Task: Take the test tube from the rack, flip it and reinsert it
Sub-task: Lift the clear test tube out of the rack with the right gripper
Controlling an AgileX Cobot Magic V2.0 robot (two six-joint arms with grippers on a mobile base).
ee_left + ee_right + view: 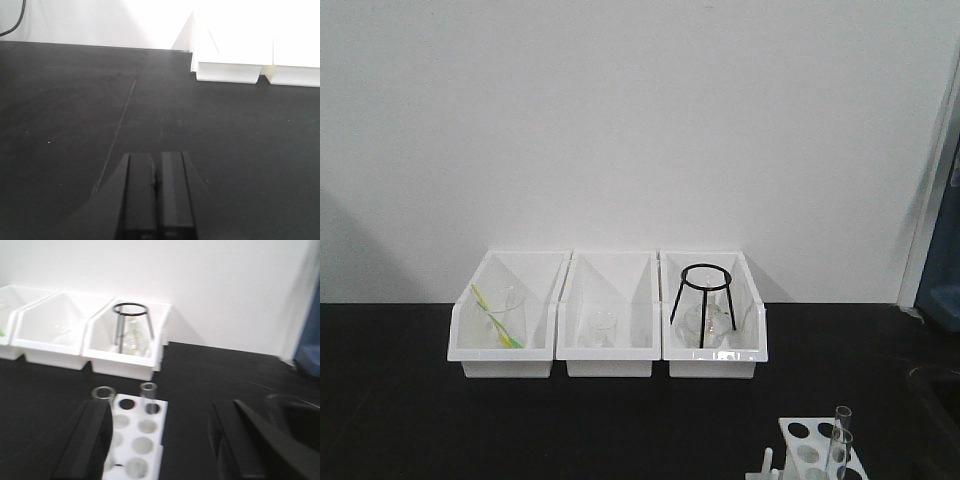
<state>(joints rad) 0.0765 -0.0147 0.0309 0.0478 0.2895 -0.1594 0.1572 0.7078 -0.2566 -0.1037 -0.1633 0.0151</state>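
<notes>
Right wrist view tells you nothing is done yet: the test tube (148, 396) and its twin (104, 394) stand mouth-up in holes of the rack (133, 435), your right gripper (160, 412) spread empty on its near side, left gripper (156, 172) clenched on nothing over the black table (225, 145).

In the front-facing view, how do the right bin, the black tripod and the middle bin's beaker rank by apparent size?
1. right bin
2. black tripod
3. beaker
They sit at similar depth, so nearness hardly matters.
</notes>
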